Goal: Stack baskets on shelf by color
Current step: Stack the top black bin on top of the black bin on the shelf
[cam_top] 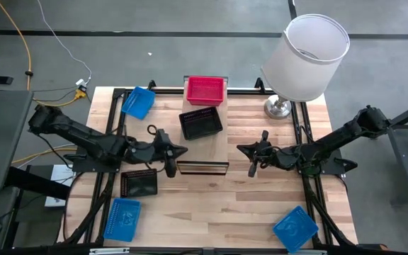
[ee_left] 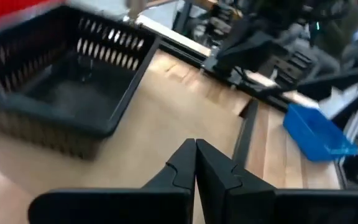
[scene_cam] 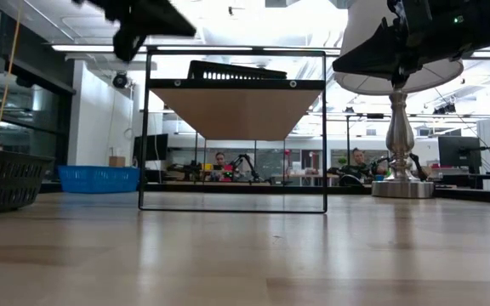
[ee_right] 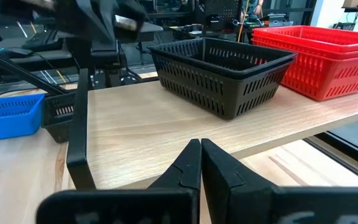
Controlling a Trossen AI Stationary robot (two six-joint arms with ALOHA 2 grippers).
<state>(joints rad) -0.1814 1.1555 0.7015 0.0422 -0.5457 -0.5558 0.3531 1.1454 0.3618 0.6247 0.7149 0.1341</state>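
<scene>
The shelf (cam_top: 202, 152) stands mid-table, its plank running from the near side to the far side. A red basket (cam_top: 205, 90) rests on the plank's far end, and in the right wrist view the red basket (ee_right: 316, 56) looks like two nested. A black basket (cam_top: 200, 122) sits next to it on the plank. My left gripper (cam_top: 180, 150), shut, hovers at the shelf's left side near its near end. My right gripper (cam_top: 241, 149), shut, hovers at the shelf's right side. The left wrist view shows the shut left gripper (ee_left: 196, 150) over the plank, the black basket (ee_left: 61, 81) beyond it.
On the table lie a black basket (cam_top: 139, 183) at the left, a blue basket (cam_top: 139, 102) at the far left, another blue basket (cam_top: 122, 218) at the near left, and a third (cam_top: 295, 228) at the near right. A lamp (cam_top: 307, 57) stands at the far right corner.
</scene>
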